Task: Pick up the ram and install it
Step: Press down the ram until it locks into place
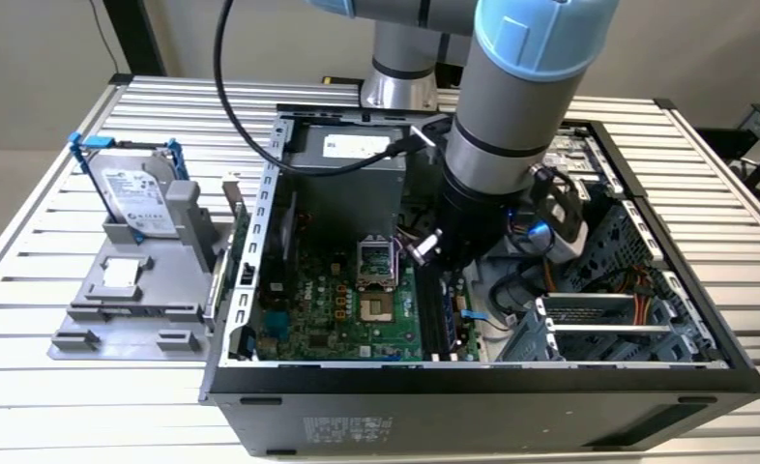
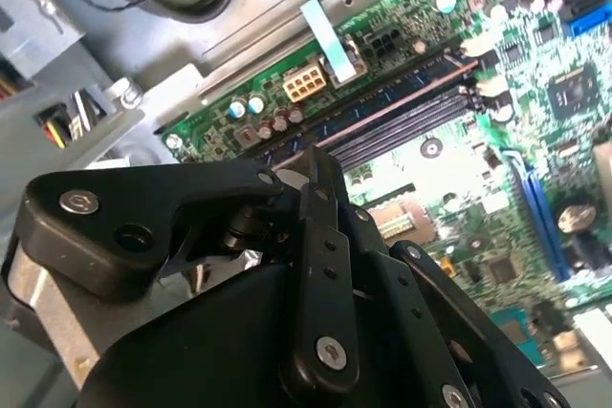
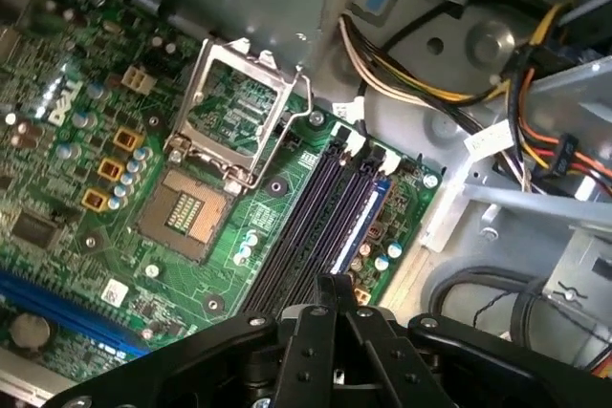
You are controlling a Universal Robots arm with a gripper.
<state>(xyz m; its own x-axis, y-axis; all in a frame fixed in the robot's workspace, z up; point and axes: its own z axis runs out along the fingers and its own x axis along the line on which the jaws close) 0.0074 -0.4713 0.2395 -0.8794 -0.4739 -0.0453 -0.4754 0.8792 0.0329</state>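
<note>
The ram (image 3: 361,225) is a thin dark stick with a blue-white edge. It stands in the outermost of the long black motherboard slots (image 3: 306,236), and in the second wrist view the ram (image 2: 402,107) shows a coppery line along its edge. My gripper (image 3: 335,284) is shut, its black fingers pressed together, and the tip hangs just over one end of the slots. The gripper (image 2: 311,164) seems to hold nothing between its fingers. In the exterior view the gripper (image 1: 434,259) is low inside the open computer case, above the slots (image 1: 434,319).
The green motherboard (image 1: 315,309) carries an open CPU socket (image 3: 186,212) beside the slots. Cable bundles (image 3: 421,83) and a metal drive cage (image 1: 599,324) crowd the far side of the slots. The case's black front wall (image 1: 483,382) rings the work. A hard drive (image 1: 135,198) stands in a grey fixture (image 1: 129,300) outside.
</note>
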